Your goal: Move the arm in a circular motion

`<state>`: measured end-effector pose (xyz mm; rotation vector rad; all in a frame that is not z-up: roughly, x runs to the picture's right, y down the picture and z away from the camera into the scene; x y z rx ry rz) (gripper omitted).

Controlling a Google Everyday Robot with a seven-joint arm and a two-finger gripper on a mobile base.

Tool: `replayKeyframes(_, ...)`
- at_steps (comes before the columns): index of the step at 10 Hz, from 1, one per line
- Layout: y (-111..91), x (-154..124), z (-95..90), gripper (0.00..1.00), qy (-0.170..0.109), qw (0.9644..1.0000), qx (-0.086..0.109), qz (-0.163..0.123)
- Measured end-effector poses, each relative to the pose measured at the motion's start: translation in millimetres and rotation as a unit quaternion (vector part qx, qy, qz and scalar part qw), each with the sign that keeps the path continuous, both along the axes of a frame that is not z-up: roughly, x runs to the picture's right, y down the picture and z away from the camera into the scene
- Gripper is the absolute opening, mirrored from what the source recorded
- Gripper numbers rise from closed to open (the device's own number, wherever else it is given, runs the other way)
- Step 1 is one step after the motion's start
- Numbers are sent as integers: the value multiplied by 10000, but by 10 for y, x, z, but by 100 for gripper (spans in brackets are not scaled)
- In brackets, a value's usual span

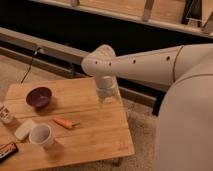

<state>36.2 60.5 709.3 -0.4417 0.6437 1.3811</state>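
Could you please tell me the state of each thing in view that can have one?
arm, stretched out over the table, wrist turned downward.
gripper, pointing down over the table's far right part, apart from every item.
dark bowl, upright, nothing visible inside.
white cup, upright, mouth up.
carrot, lying flat on the table.
wrapped bar, lying flat at the near left edge.

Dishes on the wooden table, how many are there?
2: a purple bowl at the back left, a white cup near the front left. The gripper hangs over the table's right part.
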Motion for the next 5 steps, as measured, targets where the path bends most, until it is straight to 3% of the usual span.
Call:
replayKeyframes(2, -205, 133, 172, 65, 182, 9995, 116, 234)
replayKeyframes(5, -534, 214, 485, 65, 329, 9987, 89, 370)
